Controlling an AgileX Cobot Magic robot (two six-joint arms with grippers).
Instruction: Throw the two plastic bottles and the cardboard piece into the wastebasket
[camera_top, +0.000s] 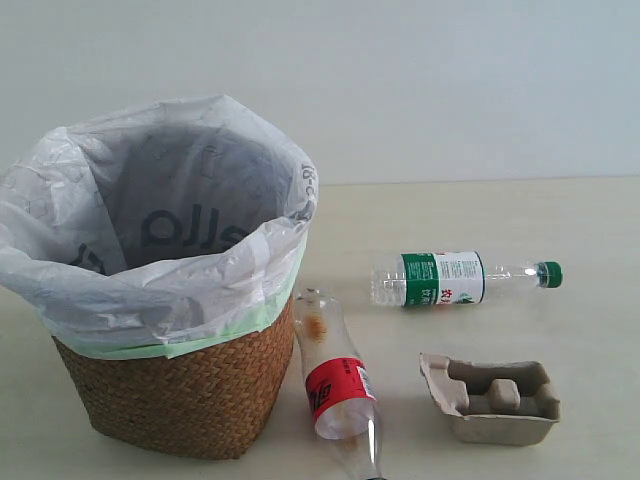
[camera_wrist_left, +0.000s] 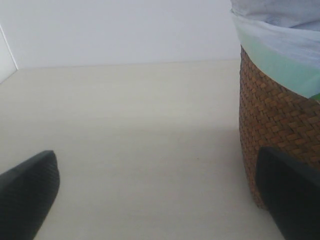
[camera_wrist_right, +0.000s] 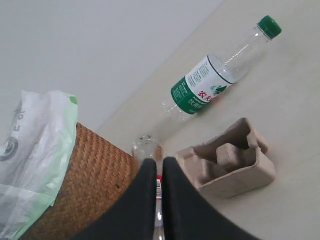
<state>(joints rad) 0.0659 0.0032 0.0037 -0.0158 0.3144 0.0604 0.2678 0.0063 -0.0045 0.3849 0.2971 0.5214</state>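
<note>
Lying on its side right of centre in the exterior view, the green-label bottle (camera_top: 445, 278) is shown with its green cap toward the right edge of the pale table (camera_top: 570, 215). The wastebasket (camera_top: 170, 395), lined with a crinkled white bag (camera_top: 60, 290), is placed upright at the left. The red-label bottle (camera_top: 335, 385) is laid at lower centre, its base just beside the wicker wall and its neck cut off by the bottom edge; contact with the basket cannot be determined. The cardboard piece (camera_top: 500, 415) is set hollows-up at lower right, near that bottle but apart from it. In the left wrist view the left gripper (camera_wrist_left: 156, 160) is seen with jaws spread wide beside the wicker, nothing between them. In the right wrist view the right gripper (camera_wrist_right: 159, 162) is seen with jaws drawn almost together, pinching nothing.
</note>
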